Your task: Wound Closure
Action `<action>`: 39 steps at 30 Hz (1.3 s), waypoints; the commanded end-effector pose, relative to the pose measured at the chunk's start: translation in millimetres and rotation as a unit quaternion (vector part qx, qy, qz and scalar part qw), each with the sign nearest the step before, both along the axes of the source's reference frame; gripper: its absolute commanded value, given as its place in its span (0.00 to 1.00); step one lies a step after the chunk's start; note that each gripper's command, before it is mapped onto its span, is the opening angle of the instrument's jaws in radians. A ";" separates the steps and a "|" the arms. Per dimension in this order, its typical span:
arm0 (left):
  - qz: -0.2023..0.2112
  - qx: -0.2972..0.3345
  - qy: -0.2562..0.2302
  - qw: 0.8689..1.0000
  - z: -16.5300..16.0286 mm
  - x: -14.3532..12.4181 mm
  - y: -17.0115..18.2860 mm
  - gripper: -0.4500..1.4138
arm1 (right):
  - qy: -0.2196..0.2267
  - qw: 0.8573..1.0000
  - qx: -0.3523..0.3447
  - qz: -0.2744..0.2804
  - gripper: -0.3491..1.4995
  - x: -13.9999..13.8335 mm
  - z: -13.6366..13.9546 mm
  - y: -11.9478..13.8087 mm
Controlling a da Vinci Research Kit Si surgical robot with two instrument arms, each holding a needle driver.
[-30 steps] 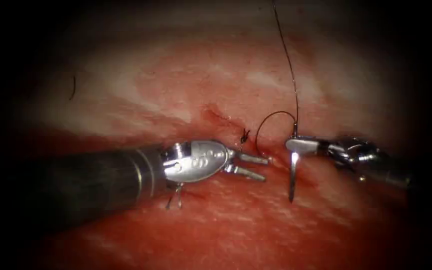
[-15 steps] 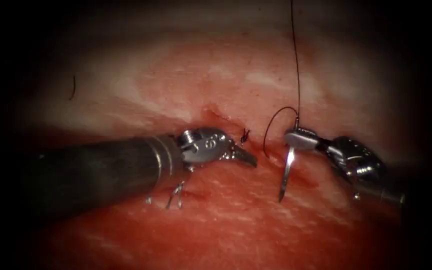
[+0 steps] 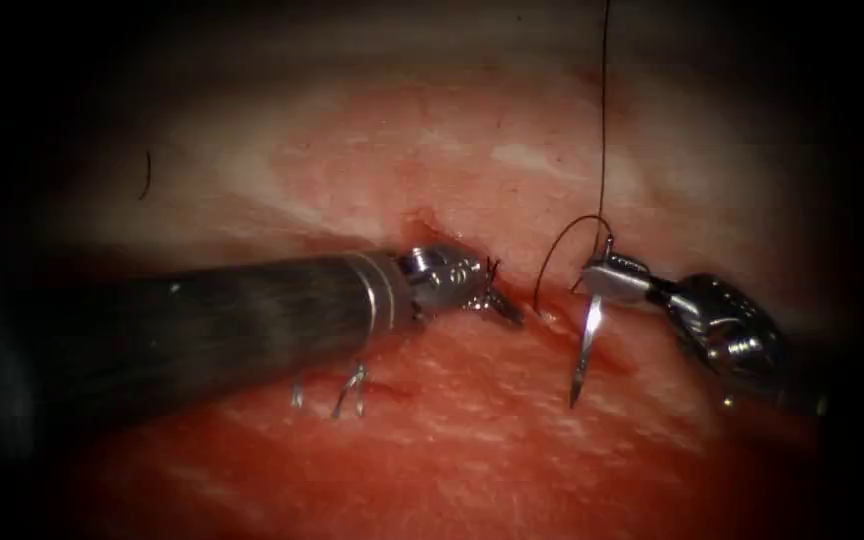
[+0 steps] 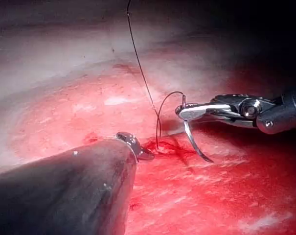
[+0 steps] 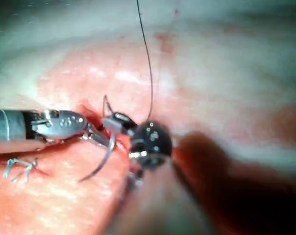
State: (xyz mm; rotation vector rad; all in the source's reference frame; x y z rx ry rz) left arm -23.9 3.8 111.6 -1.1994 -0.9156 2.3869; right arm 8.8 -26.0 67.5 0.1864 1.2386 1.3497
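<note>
The right arm's tool [image 3: 607,280] pinches the curved needle [image 3: 584,345] between its fingers near the thread end, so the body hangs free above the tissue [image 3: 452,440], its tip pointing down just right of the cut [image 3: 542,315] and not in the flesh. The thread [image 3: 602,120] rises from the needle's end, with a small loop running down into the cut. The left arm's tool [image 3: 497,305] rests at the cut beside a knotted stitch [image 3: 492,268], fingers pressed together and holding nothing I can make out; no legible writing appears.
</note>
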 end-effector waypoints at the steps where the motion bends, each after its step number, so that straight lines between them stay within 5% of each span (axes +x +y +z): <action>1: 0.000 0.003 0.003 1.000 0.9 -0.8 0.0 0.00 | -0.001 1.000 -0.003 -0.001 0.00 0.7 0.8 0.0; 15: 0.029 0.027 0.010 0.999 4.1 -2.5 0.8 0.00 | -0.023 0.999 -0.038 -0.008 0.00 0.6 1.2 0.5; 22: 0.107 0.091 0.035 0.989 5.7 -3.4 -0.6 0.00 | -0.030 0.998 -0.052 -0.010 0.00 0.6 1.3 0.3; 39: 0.179 0.149 0.053 0.971 7.6 -5.9 0.1 0.00 | -0.051 0.995 -0.081 -0.013 0.00 -0.2 1.8 0.5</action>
